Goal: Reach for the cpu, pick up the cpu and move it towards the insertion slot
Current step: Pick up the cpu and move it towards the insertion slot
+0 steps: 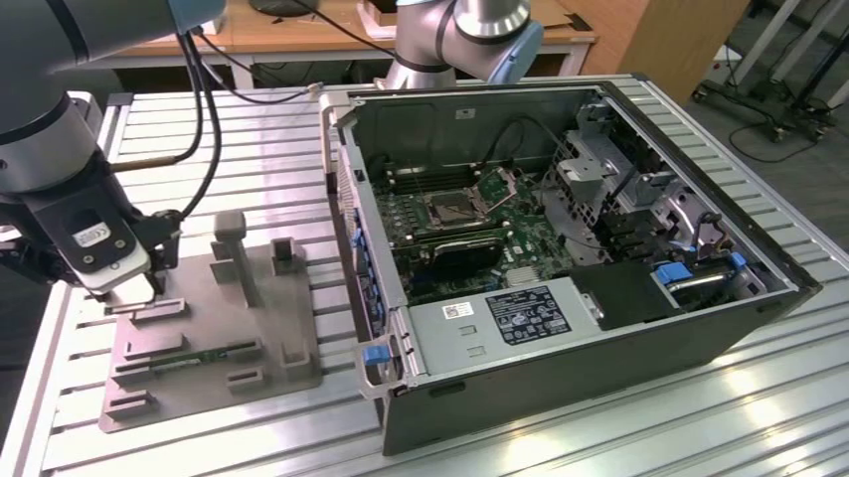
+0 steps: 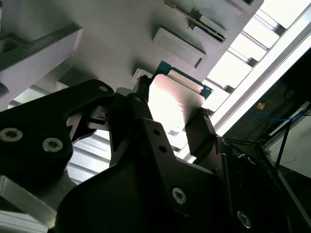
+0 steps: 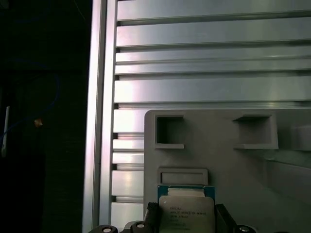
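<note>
**Pincer.** In the exterior view the pincer hangs at the 9 o'clock side, over the outer corner of the grey plastic tray. It is about half open. In the second wrist view its two black fingers bear on opposite edges of the cpu, which sits between them.

**cpu.** In both wrist views its pale metal top faces the camera, with a green rim along the far edge. It is at the tray's edge, lifted clear of the tray surface.

**Insertion slot.** The insertion slot lies inside the open computer case, just off centre toward 12 o'clock, well apart from the pincer. Tray and case stand on the ribbed metal bench.
</note>
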Robot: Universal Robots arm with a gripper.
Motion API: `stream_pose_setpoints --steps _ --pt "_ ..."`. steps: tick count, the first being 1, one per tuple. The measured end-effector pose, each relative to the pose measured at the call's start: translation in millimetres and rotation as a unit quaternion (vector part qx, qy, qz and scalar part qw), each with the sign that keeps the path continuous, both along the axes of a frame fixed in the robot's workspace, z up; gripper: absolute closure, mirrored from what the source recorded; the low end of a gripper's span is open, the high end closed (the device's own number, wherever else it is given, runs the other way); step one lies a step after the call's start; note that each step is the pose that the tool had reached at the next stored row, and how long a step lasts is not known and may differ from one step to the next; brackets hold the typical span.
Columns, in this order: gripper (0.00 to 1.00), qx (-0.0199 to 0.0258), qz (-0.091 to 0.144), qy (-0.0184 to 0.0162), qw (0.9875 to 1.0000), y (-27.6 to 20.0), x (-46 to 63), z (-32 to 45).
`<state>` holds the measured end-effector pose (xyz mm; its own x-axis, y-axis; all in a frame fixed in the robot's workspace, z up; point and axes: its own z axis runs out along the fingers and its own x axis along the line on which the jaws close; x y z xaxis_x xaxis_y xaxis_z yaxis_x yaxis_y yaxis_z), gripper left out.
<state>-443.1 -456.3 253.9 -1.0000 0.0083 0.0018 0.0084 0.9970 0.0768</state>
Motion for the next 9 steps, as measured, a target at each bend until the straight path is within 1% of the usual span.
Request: stream_pose_setpoints --steps 9 --pt "0.46 0.0 0.0 0.0 1.0 0.0 -0.1 4.1"
